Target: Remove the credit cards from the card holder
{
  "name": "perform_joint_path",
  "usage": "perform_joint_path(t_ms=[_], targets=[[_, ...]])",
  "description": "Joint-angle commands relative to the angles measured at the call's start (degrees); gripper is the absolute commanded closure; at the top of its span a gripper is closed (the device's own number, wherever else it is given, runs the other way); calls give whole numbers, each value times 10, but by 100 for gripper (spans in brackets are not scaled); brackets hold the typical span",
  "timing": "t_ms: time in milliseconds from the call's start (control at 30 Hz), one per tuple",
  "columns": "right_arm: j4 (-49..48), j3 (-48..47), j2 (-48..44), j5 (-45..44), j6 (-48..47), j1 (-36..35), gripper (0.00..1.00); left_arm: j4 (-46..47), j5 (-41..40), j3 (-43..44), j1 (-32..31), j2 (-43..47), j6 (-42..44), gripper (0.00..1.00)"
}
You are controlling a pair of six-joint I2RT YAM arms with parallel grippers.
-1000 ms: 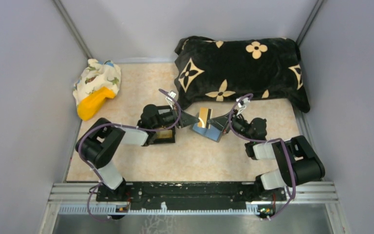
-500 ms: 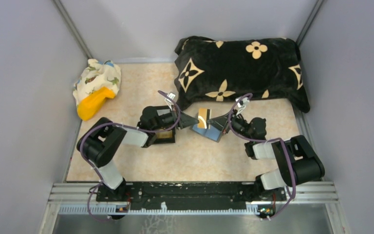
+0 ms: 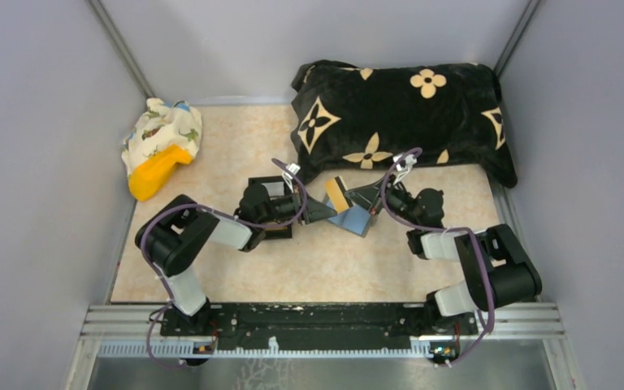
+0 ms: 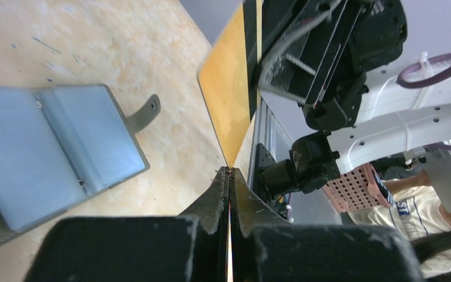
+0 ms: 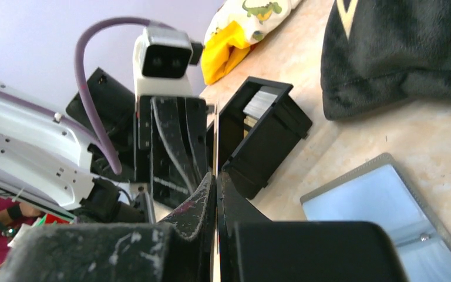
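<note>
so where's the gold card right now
In the top view the gold card is mid-table, pinched between the left gripper and right gripper, right by the open card holder and near the black pillow.

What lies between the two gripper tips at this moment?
A gold-yellow card with a black stripe, pinched at opposite edges by the left gripper and right gripper; the left wrist view shows it best.

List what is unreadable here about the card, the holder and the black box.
Credit card lettering: too small from the top, edge-on in the right wrist view.
Card holder pockets: cut off by frame edges in both wrist views; remaining cards unknowable.
Black box contents: left arm covers it from the top.
</note>
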State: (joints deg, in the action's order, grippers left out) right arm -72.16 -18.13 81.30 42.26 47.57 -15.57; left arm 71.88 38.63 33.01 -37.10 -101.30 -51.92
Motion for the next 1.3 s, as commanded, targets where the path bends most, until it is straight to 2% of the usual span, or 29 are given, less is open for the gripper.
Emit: perform_joint_path(t_ms=[0, 233, 400, 467, 533, 733, 767, 833, 900, 967, 1033, 1267], targets=[[-5, -30, -4, -15, -20, 2, 100, 38, 23, 1, -16, -11, -10, 100], [41, -31, -18, -12, -53, 2, 100, 30, 22, -2, -16, 0, 3, 100], [174, -64, -59, -36, -141, 2, 100, -56, 3, -16, -13, 59, 73, 100], [245, -91, -69, -45, -194, 2, 100, -102, -11, -27, -14, 103, 126, 95], [313, -127, -67, -49, -245, 2, 100, -132, -32, -46, -13, 156, 174, 86], [406, -221, -30, -21, -319, -12, 100, -237, -205, -102, -13, 349, 242, 28], [430, -239, -24, -23, -338, -24, 100, -254, -248, -111, -13, 375, 244, 22], [491, -290, -7, -37, -397, -56, 100, -296, -353, -127, -12, 427, 230, 19], [554, -353, 20, -45, -446, -89, 100, -406, -473, -125, -12, 471, 200, 20], [611, -408, 48, -42, -480, -117, 100, -466, -563, -124, -11, 500, 193, 20], [654, -461, 78, -48, -513, -147, 100, -498, -602, -130, -8, 520, 182, 16], [810, -631, 195, -87, -631, -236, 100, -557, -652, -159, 2, 575, 134, 12]])
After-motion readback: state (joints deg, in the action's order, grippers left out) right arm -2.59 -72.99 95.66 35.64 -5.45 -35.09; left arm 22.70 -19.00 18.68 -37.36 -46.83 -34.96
